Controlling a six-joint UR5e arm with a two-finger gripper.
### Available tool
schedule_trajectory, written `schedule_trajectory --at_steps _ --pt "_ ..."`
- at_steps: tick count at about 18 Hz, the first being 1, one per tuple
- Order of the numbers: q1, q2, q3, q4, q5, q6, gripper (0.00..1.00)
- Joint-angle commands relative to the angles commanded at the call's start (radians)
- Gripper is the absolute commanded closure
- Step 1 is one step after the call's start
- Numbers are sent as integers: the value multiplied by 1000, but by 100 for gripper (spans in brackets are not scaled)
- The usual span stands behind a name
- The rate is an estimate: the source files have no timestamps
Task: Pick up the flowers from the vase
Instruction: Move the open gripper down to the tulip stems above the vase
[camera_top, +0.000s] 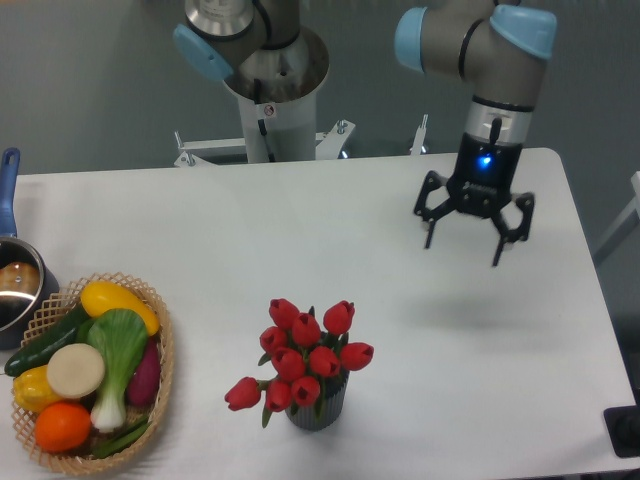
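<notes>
- Black two-finger tool (462, 241) spread wide, holding nothing, hovering over white bench (300, 230).
- Red tulip flowers (301, 358) in ribbed dark grey vase (316, 410), tool's 7 o'clock, well apart.
- Risk: off-centre grasp could tip vase.

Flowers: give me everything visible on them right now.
The flowers are a bunch of about ten red tulip buds on short green stems with a few green leaves, looking artificial. They stand upright in the vase, a small dark ribbed cylinder near the table's front edge, right of the basket. The bunch spreads wider than the vase; one bud droops out low to the left. Only the vase touches them. The gripper hangs open, well off to the upper right.
</notes>
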Motion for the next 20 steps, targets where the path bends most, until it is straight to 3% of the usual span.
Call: schedule_trajectory --at_steps 6,12,20 --pt "-17 -57 12 0 -294 6 0" --pt "-92 -153 54 2 -359 152 0" --pt "-144 -229 141 2 -387 158 0"
